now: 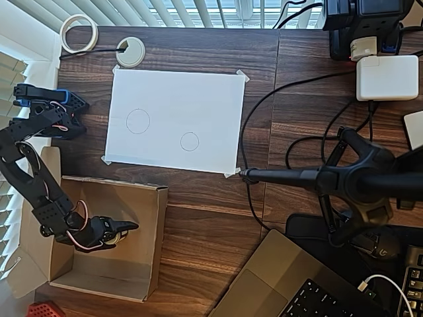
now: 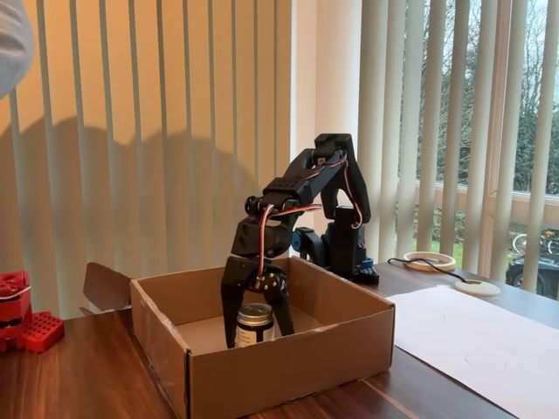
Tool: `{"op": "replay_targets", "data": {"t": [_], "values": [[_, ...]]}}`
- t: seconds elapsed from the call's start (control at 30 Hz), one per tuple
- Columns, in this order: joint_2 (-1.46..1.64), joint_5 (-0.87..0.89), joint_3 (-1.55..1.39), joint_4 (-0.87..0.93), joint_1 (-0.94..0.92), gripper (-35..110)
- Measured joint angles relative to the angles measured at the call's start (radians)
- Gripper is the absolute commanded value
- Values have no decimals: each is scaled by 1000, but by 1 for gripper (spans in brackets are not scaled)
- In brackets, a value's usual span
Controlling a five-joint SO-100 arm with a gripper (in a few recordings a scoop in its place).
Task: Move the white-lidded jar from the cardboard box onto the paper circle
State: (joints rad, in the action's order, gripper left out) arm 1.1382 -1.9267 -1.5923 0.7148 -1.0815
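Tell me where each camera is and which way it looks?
Overhead view: above the desk, looking straight down at the white paper; the arm reaches into the cardboard box.
Fixed view: low at table height, facing the window blinds; the arm's fingers straddle the white-lidded jar.
Both show the box, arm and paper.

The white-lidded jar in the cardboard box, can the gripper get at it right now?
Probably yes. The gripper hangs open inside the cardboard box, one finger either side of the white-lidded jar; nothing else sits between them.
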Motion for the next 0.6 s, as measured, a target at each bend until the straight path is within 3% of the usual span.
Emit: {"op": "replay_targets", "data": {"t": [0.6], "values": [[14, 8, -5, -18, -3, 11]]}}
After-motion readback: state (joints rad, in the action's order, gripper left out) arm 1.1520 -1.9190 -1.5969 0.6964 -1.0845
